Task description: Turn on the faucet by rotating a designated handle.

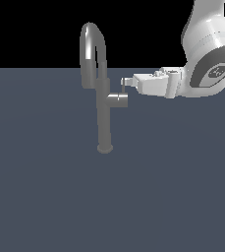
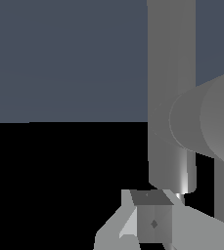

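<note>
standing on the flat slate-blue floor [image 1: 40,197], the tall slim grey metallic faucet [image 1: 103,118] sits a little toward the exterior view's left of centre, its small round base [image 1: 104,147] planted on the surface and its straight column rising upright. from the column's top the high arched gooseneck spout [image 1: 91,44] curves over toward ten o'clock and comes down to an open end on the exterior view's left of the column. partway up the column, a short horizontal grey cylinder stub [image 1: 120,100] juts out toward three o'clock. from that stub the thin short grey metal lever handle [image 1: 123,88] points up toward twelve o'clock, much smaller than the spout.

just beside the handle, on the exterior view's right, is the white two-fingered gripper [image 1: 126,81], lying level with its fingertips pointing toward nine o'clock. the tips meet the top of the handle, but the exterior view is too small to show whether they clamp it or only touch it. behind the gripper, the glossy white robot arm [image 1: 207,54] runs out toward two o'clock and leaves the frame.

in the wrist view the faucet column [image 2: 171,73] and stub [image 2: 206,122] show close up in the right half, and one grey finger pad [image 2: 153,222] shows with a thin bright rod [image 2: 223,190] near it. how far apart the jaws stand i cannot tell.
</note>
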Tool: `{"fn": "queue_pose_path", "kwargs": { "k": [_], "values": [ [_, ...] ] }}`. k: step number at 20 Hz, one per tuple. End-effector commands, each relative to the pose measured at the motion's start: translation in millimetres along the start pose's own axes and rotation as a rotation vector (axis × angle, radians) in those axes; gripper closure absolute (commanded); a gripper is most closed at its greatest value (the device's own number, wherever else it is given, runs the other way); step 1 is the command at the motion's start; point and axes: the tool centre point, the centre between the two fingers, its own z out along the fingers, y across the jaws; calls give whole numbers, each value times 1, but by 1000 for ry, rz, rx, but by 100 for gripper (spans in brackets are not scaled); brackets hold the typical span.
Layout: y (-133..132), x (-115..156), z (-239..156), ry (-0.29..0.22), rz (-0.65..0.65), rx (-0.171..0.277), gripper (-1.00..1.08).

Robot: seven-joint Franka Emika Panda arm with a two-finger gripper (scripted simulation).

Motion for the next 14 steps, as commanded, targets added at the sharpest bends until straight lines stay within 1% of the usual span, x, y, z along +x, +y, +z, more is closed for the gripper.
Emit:
{"fn": "queue_pose_path", "kwargs": {
  "k": [1,8,14],
  "values": [
    [0,-1,0,1,-2,-1,108],
    [0,-2,0,5,-7,-5,108],
    [17,-9,0,5,-7,-5,108]
  ]
}}
